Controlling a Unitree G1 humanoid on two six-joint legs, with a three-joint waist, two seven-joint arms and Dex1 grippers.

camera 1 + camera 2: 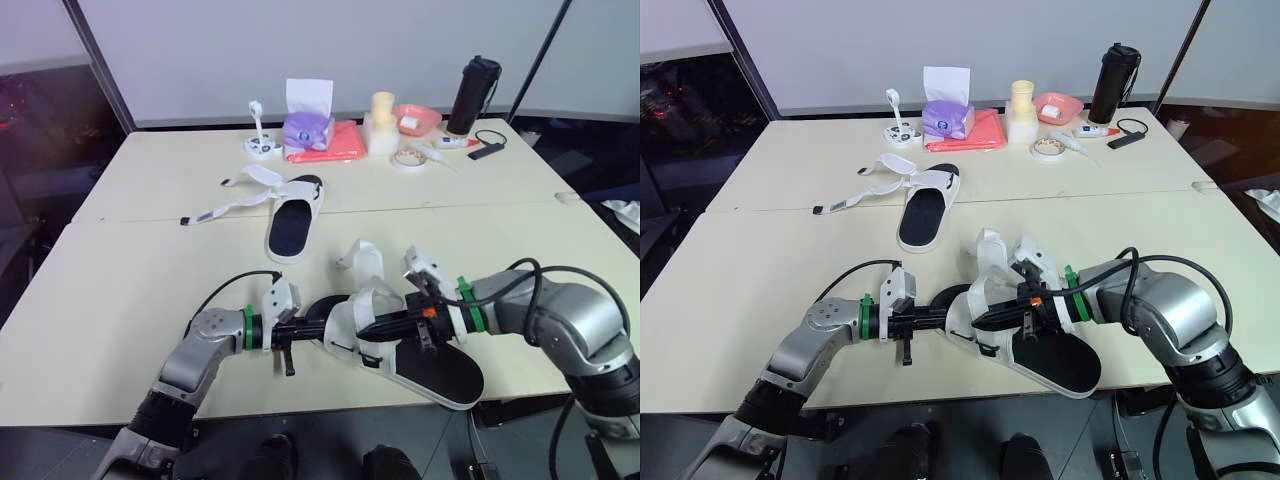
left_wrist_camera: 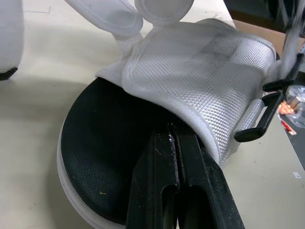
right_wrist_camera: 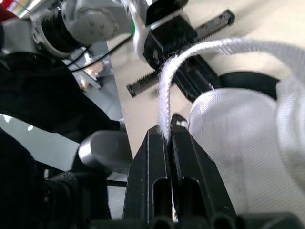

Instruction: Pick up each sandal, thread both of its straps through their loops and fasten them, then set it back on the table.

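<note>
The near sandal is at the table's front edge, and the other sandal lies at the table's middle. The right gripper is clamped on a white strap. The left gripper has its fingers pressed together, tips tucked under the mesh upper.

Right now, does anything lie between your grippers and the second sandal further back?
The near sandal's upright strap does. Only that strap and bare table lie between the left gripper, the right gripper and the far sandal; the tissue box and bottle sit beyond it.
</note>
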